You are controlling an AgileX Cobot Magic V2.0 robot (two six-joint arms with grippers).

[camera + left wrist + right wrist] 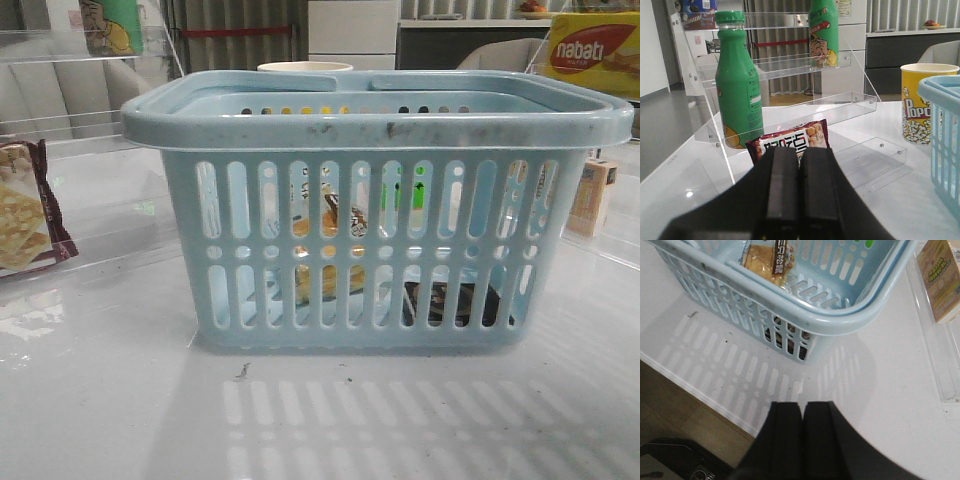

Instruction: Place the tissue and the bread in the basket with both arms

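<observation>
The light-blue basket [380, 130] stands in the middle of the table. The bread [331, 250], golden in a clear bag, lies inside it and shows through the slots; the right wrist view shows its dark label [774, 260]. The dark tissue [450, 305] lies on the basket floor to the right of the bread, and shows through the corner slots in the right wrist view [785, 337]. My left gripper [800, 150] is shut and empty, left of the basket [940, 130]. My right gripper [802, 404] is shut and empty, above the table outside the basket's [840, 320] corner. Neither gripper shows in the front view.
A clear acrylic shelf [790, 65] holds a green bottle [737, 85]. A maroon-edged snack packet [795, 142] lies ahead of the left fingers. A popcorn cup [925, 107] stands behind the basket. A small box [940, 275] stands to the right. The table's front edge [690, 385] is close to the right gripper.
</observation>
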